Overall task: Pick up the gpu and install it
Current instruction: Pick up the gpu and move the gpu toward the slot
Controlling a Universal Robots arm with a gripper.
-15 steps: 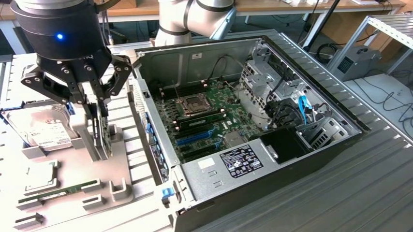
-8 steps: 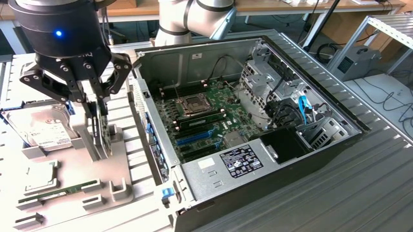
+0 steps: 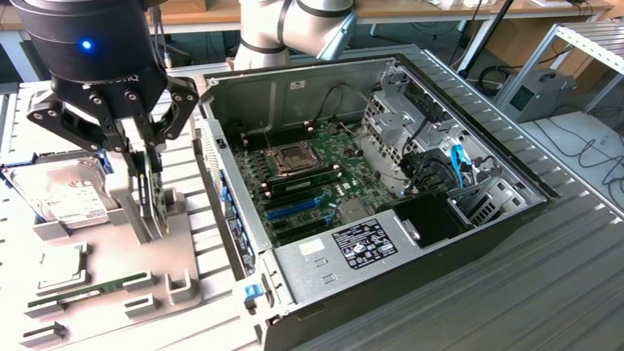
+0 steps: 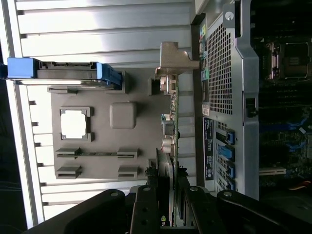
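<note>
I see the gpu (image 3: 147,212) standing on edge in its slot on the grey fixture (image 3: 190,285), with the gripper (image 3: 145,167) pinched onto its top edge. The fixture sits on a ribbed metal table (image 3: 556,292), just beside the open computer case (image 3: 292,91). Wooden desks (image 3: 410,9) line the room behind.

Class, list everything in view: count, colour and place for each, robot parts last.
gpu: one, black, upright in the tray
hard drive: one, silver with blue caddy, on the tray
cpu: one, silver, on the tray
memory stick: one, green, on the tray
tray: one, grey, beside the case
case: one, black, open, on the table
motherboard: one, green, inside the case
table: one, grey, ribbed, under everything
arm: one, grey, behind the case
end effector: one, black, closed on the gpu
</note>
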